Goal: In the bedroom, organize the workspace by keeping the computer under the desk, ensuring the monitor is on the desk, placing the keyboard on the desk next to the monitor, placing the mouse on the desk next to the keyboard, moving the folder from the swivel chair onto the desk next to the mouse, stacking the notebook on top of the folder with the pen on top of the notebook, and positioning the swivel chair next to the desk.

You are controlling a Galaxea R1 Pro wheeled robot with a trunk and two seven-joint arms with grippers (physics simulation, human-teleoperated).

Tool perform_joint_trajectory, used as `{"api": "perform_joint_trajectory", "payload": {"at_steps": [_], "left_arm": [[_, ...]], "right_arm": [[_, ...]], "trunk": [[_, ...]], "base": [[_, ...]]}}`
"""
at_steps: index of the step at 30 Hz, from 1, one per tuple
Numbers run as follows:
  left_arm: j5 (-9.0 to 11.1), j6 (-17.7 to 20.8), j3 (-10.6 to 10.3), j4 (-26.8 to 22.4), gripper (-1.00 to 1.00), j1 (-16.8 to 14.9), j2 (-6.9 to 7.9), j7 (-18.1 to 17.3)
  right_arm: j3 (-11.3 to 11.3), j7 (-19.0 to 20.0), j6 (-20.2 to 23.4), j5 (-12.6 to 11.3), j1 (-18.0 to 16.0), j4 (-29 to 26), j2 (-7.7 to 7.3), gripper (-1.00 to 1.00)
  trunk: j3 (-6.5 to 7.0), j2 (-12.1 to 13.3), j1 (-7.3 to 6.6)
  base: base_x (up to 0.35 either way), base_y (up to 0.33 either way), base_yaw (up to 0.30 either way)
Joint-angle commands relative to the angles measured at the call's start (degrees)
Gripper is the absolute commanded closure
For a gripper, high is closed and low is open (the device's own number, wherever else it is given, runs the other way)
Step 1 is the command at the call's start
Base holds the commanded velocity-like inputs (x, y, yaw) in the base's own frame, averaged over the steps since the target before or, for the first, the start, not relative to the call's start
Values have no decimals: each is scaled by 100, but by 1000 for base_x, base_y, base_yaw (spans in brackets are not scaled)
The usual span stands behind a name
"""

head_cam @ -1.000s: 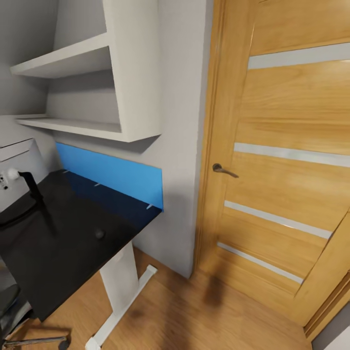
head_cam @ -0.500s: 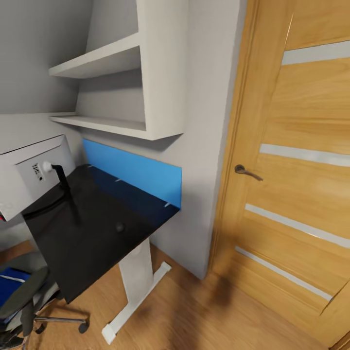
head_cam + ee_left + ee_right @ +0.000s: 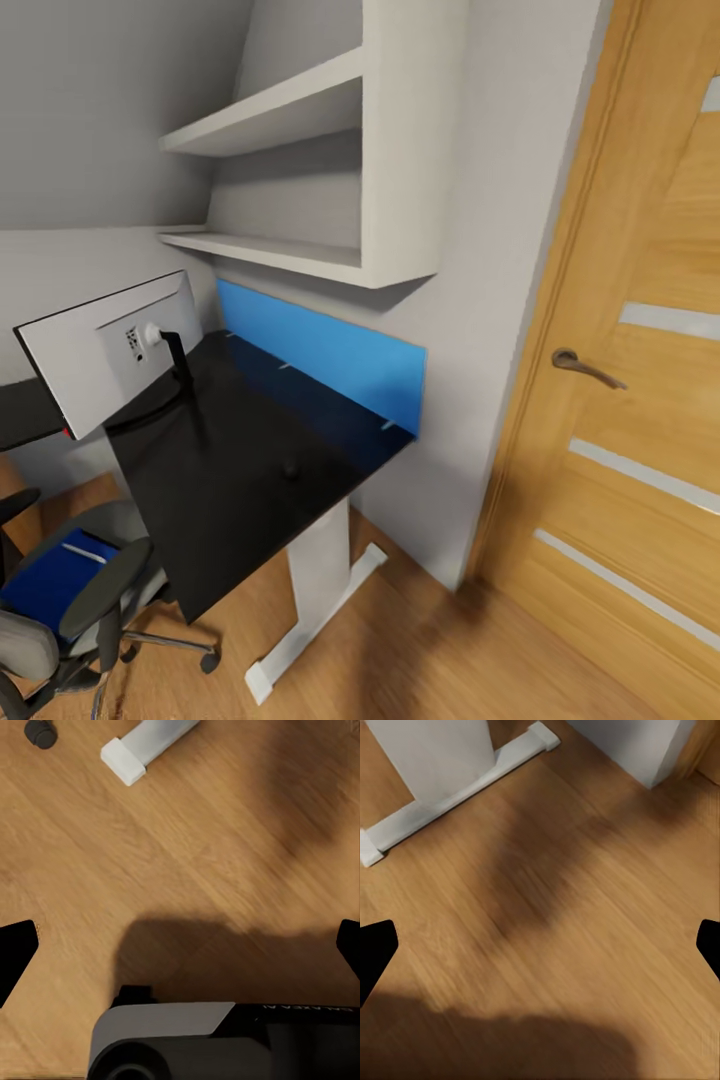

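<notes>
White wall shelves (image 3: 300,190)

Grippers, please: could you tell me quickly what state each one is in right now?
Left gripper: open, holding nothing, above the floor.
Right gripper: open, holding nothing.

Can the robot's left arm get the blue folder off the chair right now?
Probably not yet. The folder lies on the swivel chair seat, off to the side, while the left gripper hangs open over bare floor.
</notes>
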Motion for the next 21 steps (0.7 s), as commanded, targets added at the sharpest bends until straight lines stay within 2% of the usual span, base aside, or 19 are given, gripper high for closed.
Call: {"api": "perform_joint_trajectory", "payload": {"at_steps": [1, 12, 14, 21], "left_arm": [[26, -17, -3, 3, -100, -3, -1, 4], [46, -25, 29, 4, -100, -3, 57, 36], [92, -29, 70, -2, -100, -3, 103, 41], [150, -30, 225, -3, -100, -3, 105, 37]], "right_arm": [[0, -2, -15, 24, -2, 3, -1, -100], [-1, -1, -21, 24, -2, 3, -5, -100], [4, -1, -23, 24, -2, 6, 5, -100], [5, -1, -24, 24, -2, 6, 4, -100]], "trunk": [[-12, -4, 0], [-25, -4, 0], [-25, -4, 0], [-25, -4, 0]], "base": [[12, 12, 215], [2, 2, 43], [0, 0, 211], [0, 0, 258]]}}
